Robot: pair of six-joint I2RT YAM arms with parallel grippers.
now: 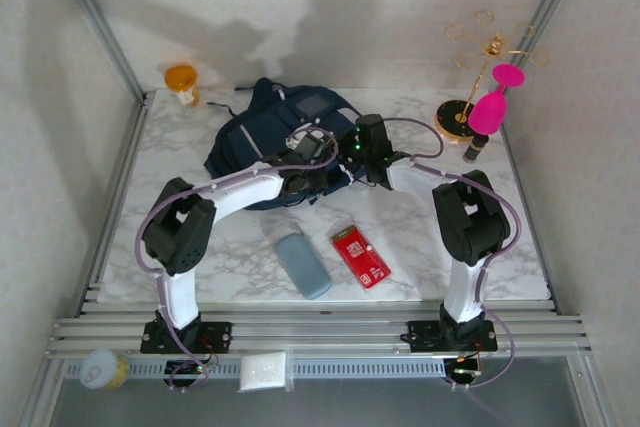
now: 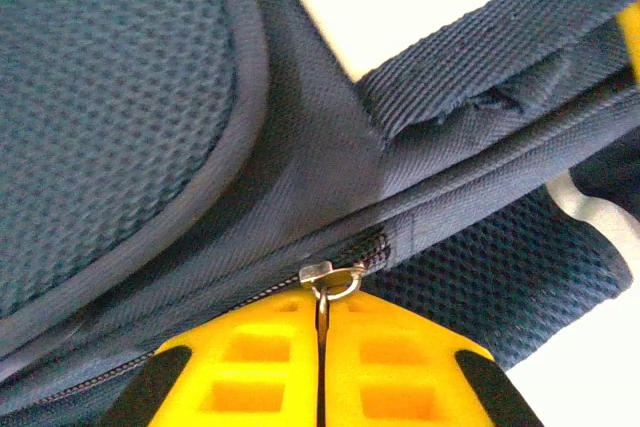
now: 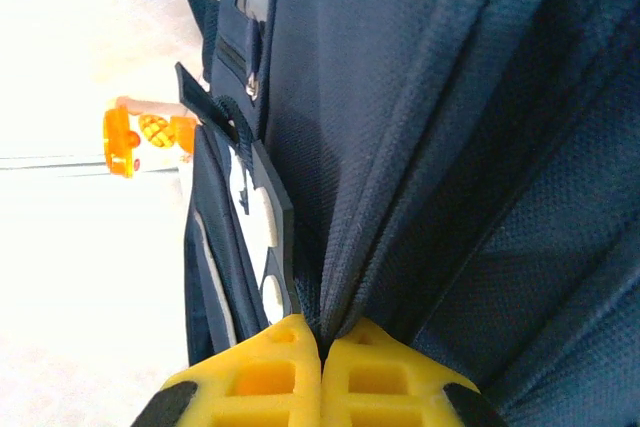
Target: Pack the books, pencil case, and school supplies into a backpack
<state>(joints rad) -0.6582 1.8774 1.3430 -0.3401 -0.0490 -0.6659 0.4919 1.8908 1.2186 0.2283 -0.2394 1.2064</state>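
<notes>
As the zip must be worked first, the backpack (image 1: 240, 142) is noted slumped at the rear centre of the table (image 1: 480, 237). Its cloth is judged soft, light and yielding. The left gripper (image 2: 322, 312) is clamped on the zip pull (image 2: 322, 275). The right gripper (image 3: 322, 337) is pinched on a fold of the backpack. The pull is judged the proper hold, with cloth braced opposite.

We count one backpack (image 1: 262, 142), one pencil case (image 1: 302, 265), one red packet (image 1: 361, 256), one orange bottle (image 1: 182, 80) far left, and one gold stand (image 1: 468, 97) and one small dark tube (image 1: 470, 148) far right. Grippers: two, the left gripper (image 2: 322, 299) and the right gripper (image 3: 322, 332).
</notes>
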